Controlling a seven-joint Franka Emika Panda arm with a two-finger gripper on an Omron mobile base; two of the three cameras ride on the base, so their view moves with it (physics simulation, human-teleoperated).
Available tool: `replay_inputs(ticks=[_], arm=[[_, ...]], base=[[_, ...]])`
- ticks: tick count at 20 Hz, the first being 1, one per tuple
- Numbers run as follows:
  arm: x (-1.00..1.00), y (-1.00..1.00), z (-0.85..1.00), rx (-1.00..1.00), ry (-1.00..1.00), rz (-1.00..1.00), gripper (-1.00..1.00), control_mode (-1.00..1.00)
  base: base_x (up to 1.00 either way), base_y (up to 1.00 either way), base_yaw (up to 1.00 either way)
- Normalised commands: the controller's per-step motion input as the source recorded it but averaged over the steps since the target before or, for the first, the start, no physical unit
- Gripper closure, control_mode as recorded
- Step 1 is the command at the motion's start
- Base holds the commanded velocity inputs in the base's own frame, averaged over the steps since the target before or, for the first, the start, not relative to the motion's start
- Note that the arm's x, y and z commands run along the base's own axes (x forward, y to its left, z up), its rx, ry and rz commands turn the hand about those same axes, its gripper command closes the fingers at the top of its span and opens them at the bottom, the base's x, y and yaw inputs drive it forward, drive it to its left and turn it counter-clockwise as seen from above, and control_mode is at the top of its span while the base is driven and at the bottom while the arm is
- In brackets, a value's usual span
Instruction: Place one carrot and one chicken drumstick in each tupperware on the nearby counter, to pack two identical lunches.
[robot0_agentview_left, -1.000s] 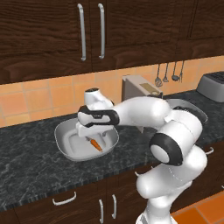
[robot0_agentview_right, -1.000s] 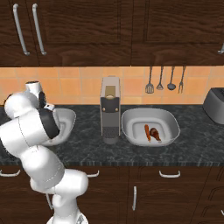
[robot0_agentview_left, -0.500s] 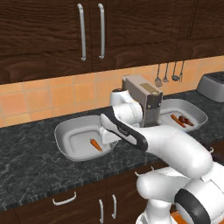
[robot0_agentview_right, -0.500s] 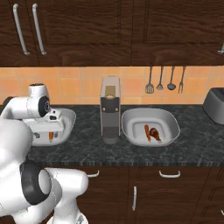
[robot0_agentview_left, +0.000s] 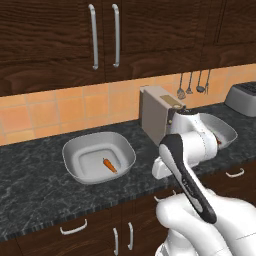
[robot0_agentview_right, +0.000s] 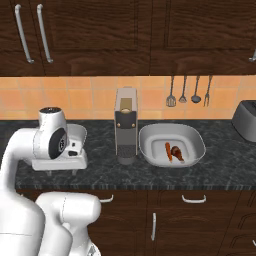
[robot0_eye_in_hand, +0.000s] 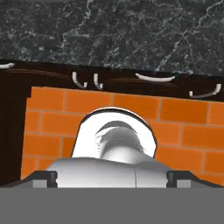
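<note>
My gripper (robot0_eye_in_hand: 112, 177) is wide open and empty. On the table (robot0_agentview_left: 35, 190), the left tupperware (robot0_agentview_left: 99, 156) holds one carrot (robot0_agentview_left: 109, 165); the right tupperware (robot0_agentview_right: 172, 143) holds carrot and drumstick (robot0_agentview_right: 177, 152). Next I likely fetch another drumstick.

2 tupperware (robot0_agentview_left: 80, 150), 2 carrots (robot0_agentview_left: 109, 165), 1 drumstick (robot0_agentview_right: 177, 152)

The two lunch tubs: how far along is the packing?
Right tub looks done: a carrot and drumstick lie inside. Left tub holds only a carrot. The gripper is open and empty. One drumstick still has to go into the left tub.
</note>
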Motion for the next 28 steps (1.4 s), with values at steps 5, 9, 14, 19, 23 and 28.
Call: replay_inputs(ticks=[5, 9, 14, 19, 23, 28], arm=[[-0.66, -0.16, 0.76, 0.00, -0.15, -0.01, -1.00, -1.00], [-0.23, -0.04, 0.12, 0.00, -0.05, -0.02, -1.00, -1.00], [0.00, 0.00, 0.00, 0.00, 0.00, 0.00, -1.00, 1.00], [0.00, 0.00, 0.00, 0.00, 0.00, 0.00, -1.00, 1.00], [0.00, 0.00, 0.00, 0.00, 0.00, 0.00, -1.00, 1.00], [0.00, 0.00, 0.00, 0.00, 0.00, 0.00, -1.00, 1.00]], base=[[0.00, 0.00, 0.00], [0.00, 0.00, 0.00], [-0.65, -0.29, -0.19], [-0.45, -0.94, -0.45], [0.00, -1.00, -0.48], [-0.05, -1.00, -0.39]])
